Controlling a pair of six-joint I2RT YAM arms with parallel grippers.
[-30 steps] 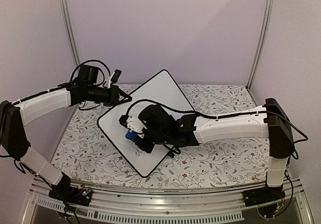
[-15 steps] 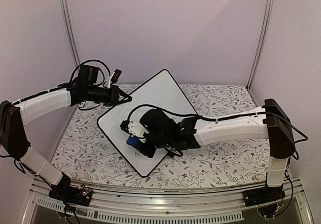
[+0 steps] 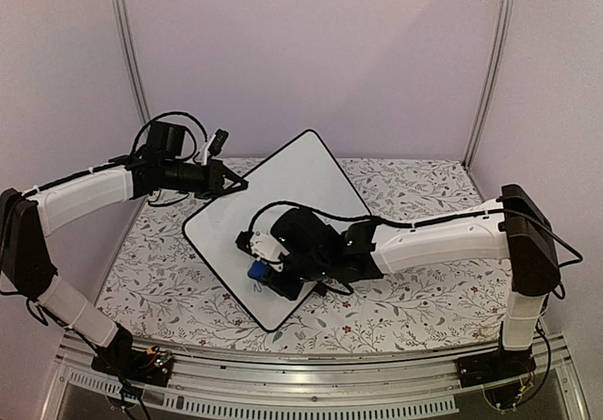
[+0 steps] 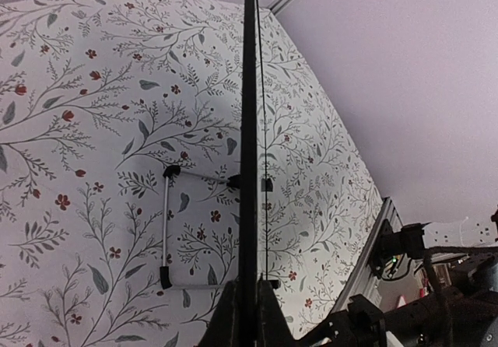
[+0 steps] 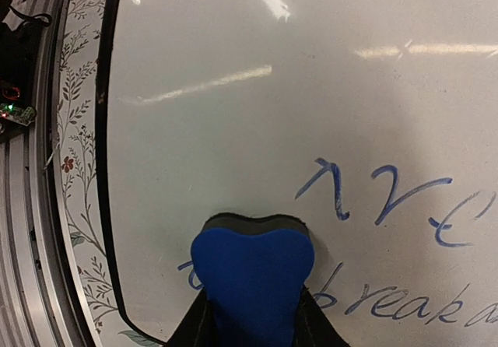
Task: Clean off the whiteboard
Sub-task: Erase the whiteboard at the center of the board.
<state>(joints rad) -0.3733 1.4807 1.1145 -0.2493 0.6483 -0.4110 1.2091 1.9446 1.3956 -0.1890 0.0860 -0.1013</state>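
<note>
The whiteboard (image 3: 303, 170) is tilted up cornerwise like a diamond over the left half of the table (image 3: 415, 194), one corner toward the arms' bases and the far corner showing against the back wall. It is white, with a thin black rim and rounded corners.

From the top view its face shows only a small bit of writing near the eraser. The right wrist view shows blue handwriting (image 5: 389, 199) in two slanting lines on the whiteboard (image 5: 272, 113), the lower line running under a blue eraser (image 5: 253, 281) pressed flat on the surface near the rim. The right pincer (image 5: 253, 327) pinches the blue eraser from both sides; the top view shows the right pincer (image 3: 261, 271) over the near part of the board.

The left wrist view sees the whiteboard (image 4: 249, 113) edge-on, a thin dark line, with the left pincer (image 4: 246, 320) pressed together on that edge. It also shows a thin wire frame (image 4: 166, 226) with black ends on the flowered cloth beside the board, hidden from above. In the top view the left pincer (image 3: 236, 185) meets the upper left rim.
</note>
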